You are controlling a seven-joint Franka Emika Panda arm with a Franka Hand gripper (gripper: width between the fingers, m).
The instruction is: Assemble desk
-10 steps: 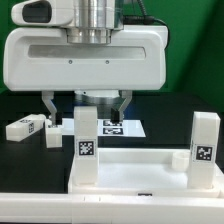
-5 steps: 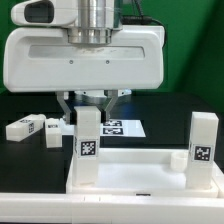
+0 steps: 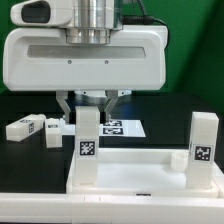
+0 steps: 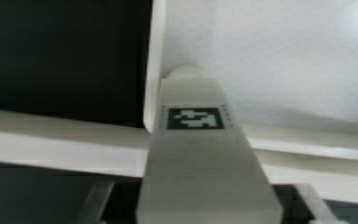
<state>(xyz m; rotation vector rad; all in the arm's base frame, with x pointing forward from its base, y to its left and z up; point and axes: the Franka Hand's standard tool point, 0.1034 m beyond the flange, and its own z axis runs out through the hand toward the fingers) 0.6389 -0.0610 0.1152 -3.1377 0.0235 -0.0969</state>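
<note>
Black table (image 3: 20, 160), fingers (image 3: 64, 102) clamping leg (image 3: 88, 135), wrist-only tag (image 4: 195, 118)

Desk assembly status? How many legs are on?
Done: one leg stands upright on the tabletop, at the exterior view's right. In hand: the gripper is closed on a second upright leg, probably seating it. Left: two loose legs lying on the table.

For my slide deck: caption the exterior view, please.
Gripper closed on one upright leg at a tabletop corner; a second leg stands at the other corner.
</note>
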